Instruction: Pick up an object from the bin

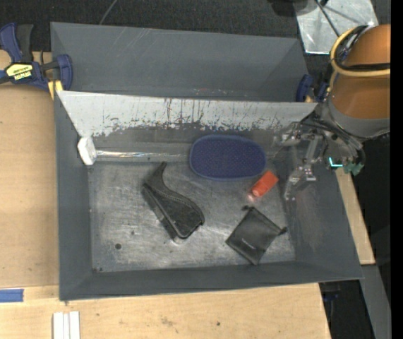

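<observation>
scuffed grey bin [116,239] holds blue oval pad [227,157], small orange cylinder [264,185].

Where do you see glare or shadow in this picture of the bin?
Camera view: the bin is lit brightest on its back wall. A strip of glare runs along a clear tube just below that wall, to the left of the blue oval. The floor and the sloped wall look darker on the right, under the claw.

At back, blue oval pad [227,157]; black curved piece [173,205] (left-centre); black pouch [255,236].
</observation>
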`<state>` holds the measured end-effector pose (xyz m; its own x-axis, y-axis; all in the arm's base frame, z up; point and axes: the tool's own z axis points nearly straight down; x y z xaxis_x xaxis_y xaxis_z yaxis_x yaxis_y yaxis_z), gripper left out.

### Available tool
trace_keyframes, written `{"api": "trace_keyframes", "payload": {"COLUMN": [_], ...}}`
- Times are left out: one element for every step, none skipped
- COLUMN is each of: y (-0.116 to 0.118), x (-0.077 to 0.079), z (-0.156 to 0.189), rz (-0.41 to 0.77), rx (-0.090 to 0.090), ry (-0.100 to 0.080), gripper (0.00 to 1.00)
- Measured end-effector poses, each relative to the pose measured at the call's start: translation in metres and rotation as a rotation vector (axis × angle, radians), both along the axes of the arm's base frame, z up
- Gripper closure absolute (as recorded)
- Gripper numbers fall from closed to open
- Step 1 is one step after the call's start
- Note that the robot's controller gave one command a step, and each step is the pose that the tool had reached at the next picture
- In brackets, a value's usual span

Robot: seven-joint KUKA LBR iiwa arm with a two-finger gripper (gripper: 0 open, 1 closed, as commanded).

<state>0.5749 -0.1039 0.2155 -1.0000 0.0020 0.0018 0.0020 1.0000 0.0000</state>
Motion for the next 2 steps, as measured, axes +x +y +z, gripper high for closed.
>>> {"api": "trace_keyframes", "payload": {"y": [0.0037, 0.0049], "x": [0.0016, -0.0014], "z": [-0.1289, -0.1338], "rz": [0.138, 0.141], "rx": [-0.005, -0.002], "ry": [-0.017, -0.007], "gripper": [0.00, 1.00]}}
